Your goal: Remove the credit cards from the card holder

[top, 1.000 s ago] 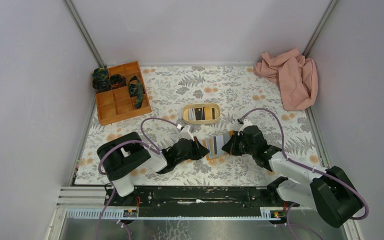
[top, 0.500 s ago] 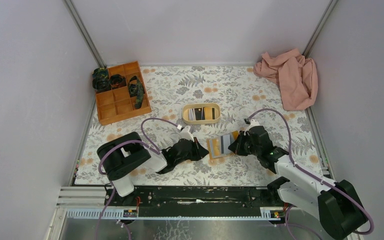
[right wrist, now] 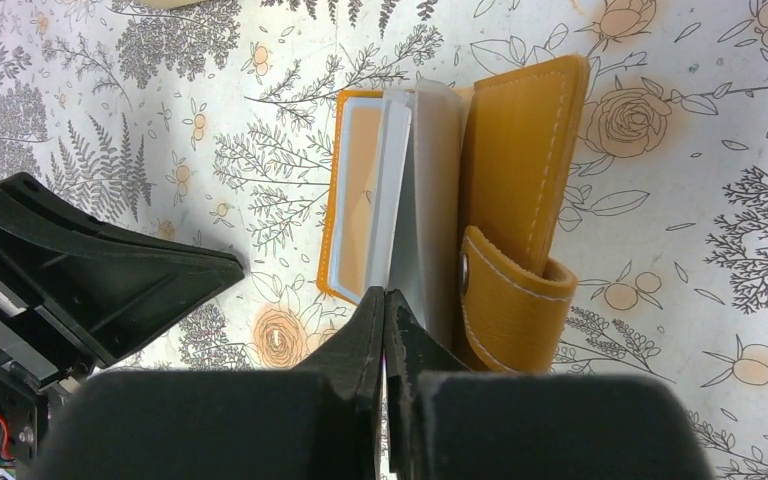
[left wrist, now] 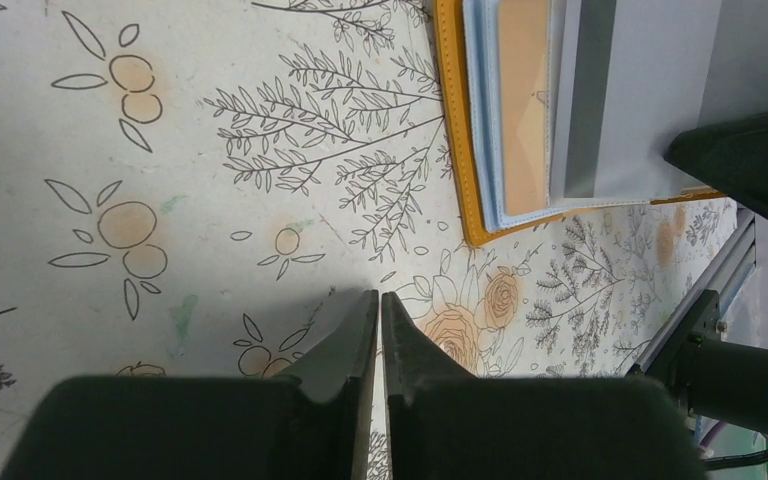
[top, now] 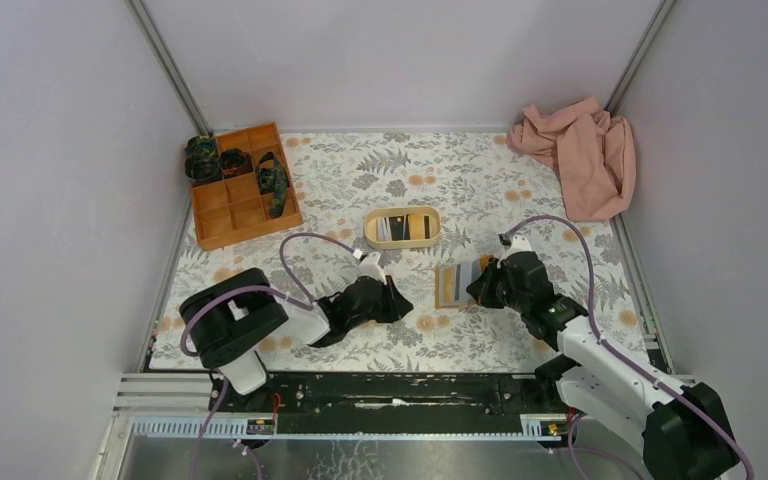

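From above, the card holder (top: 452, 287) lies open on the flowered surface (top: 360, 170), right of centre and nearer than the oval tray (top: 369, 228). The left claw (top: 403, 305) sits low just left of the holder and apart from it, while the right claw (top: 475, 287) reaches the holder's right edge. A compartment box (top: 222, 215) stands at the far left and a pink cloth (top: 580, 150) is bunched in the far right corner. In the left wrist view, that claw is closed to a thin slit with nothing between its fingers, hovering over bare printed surface. The holder lies beyond it, with orange rim and light blue lining showing and a frosted plastic sleeve page lying across it. In the right wrist view, the right claw is pinched tight on the near edge of that sleeve page, which stands up on edge out of the open holder. The snap tab (right wrist: 505, 300) curls up just right of the claw.
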